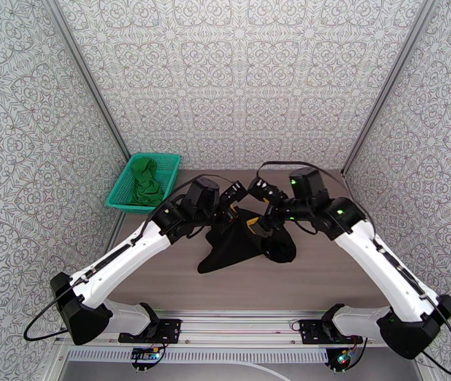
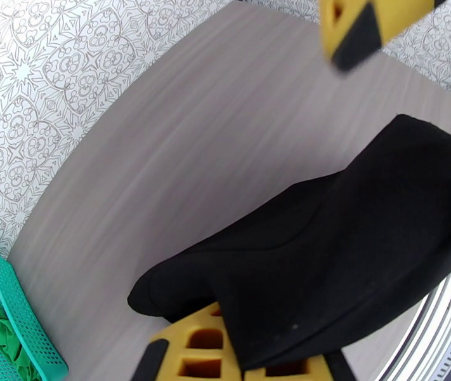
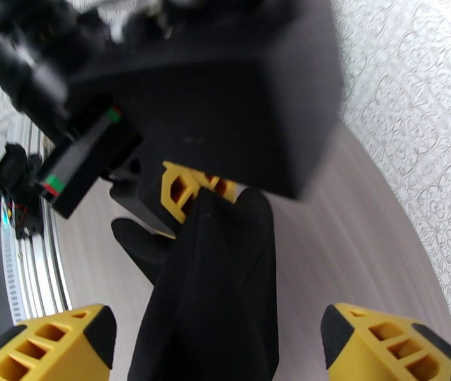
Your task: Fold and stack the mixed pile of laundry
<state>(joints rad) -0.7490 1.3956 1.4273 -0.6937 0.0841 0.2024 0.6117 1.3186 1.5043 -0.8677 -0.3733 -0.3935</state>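
The black garment hangs in a bunch from my left gripper, its lower part resting on the table. In the left wrist view my yellow fingers are shut on the black cloth. My right gripper is right beside the left one and open. In the right wrist view its fingertips stand wide on either side of the hanging black cloth, apart from it. The green T-shirt lies crumpled in the basket.
A teal mesh basket sits at the back left of the wooden table, also seen low left in the left wrist view as the basket. Patterned walls close in the back and both sides.
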